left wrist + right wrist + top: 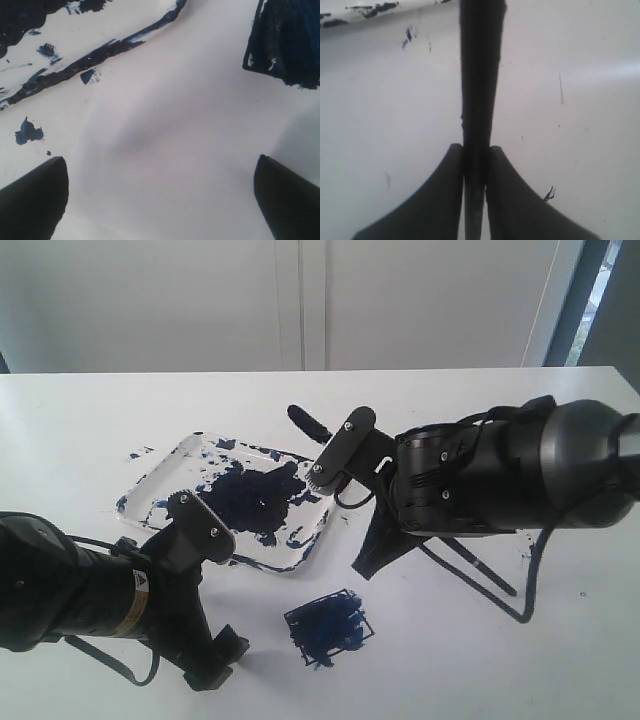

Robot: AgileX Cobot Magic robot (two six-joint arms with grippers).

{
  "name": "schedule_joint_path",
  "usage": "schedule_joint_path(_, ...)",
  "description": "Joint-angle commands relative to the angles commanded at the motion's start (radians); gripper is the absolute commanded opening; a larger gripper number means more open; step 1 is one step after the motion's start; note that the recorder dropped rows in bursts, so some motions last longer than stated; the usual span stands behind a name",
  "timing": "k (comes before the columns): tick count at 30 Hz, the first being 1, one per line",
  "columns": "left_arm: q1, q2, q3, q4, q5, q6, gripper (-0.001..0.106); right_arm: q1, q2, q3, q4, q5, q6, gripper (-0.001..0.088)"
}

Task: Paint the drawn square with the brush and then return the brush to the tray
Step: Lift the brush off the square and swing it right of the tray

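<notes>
Closest in, the left arm [70,590] sits low at the near-left corner, wrist bent so it points down at the worktop [520,680] just left of the square [328,628]. On its wrist cam the left fingers [35,195] are spread wide with nothing but bare white worktop between them. Can't tell if they actually touch the surface.

The square is near the front edge, close to the tray's near side but not touching it. It's pretty much filled with messy dark blue scribble. The pen outline still shows at the top and right, and a few strokes spill out past the near-left corner.

Just behind that is the tray [160,472], sitting at an angle. There's a big blue-black blotch in the middle, splatters toward its right end, and paint smeared along the rim. A couple of stray specks [140,453] are on the worktop off its far-left corner.

The right arm [500,480] comes in from the right and reaches toward the middle, with its wrist hanging by the tray's right corner and angled down. The right fingers [440,200] are pressed onto the brush [479,75], pinching the black handle. It runs straight out from them over bare worktop, toward the tray's rim. The tip runs out of the wrist frame, so no idea how loaded it is.
</notes>
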Motion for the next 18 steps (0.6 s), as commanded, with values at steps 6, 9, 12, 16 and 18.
schedule_joint_path(6, 0.0, 0.0, 0.0, 0.0, -0.026, 0.0, 0.101, 0.0, 0.045, 0.0, -0.004, -0.156, 0.004, 0.0)
schedule_joint_path(9, 0.0, 0.0, 0.0, 0.0, -0.027, 0.0, 0.101, 0.0, 0.057, 0.0, -0.004, -0.14, 0.016, 0.0)
schedule_joint_path(12, 0.0, 0.0, 0.0, 0.0, -0.027, 0.0, 0.101, -0.004, 0.061, 0.0, -0.007, -0.119, 0.023, 0.0)
schedule_joint_path(16, 0.0, 0.0, 0.0, 0.0, -0.027, 0.0, 0.101, -0.004, 0.061, 0.0, -0.007, -0.115, 0.034, 0.0013)
schedule_joint_path(18, 0.0, 0.0, 0.0, 0.0, -0.027, 0.0, 0.101, -0.004, 0.061, 0.0, -0.008, -0.118, 0.058, 0.0049)
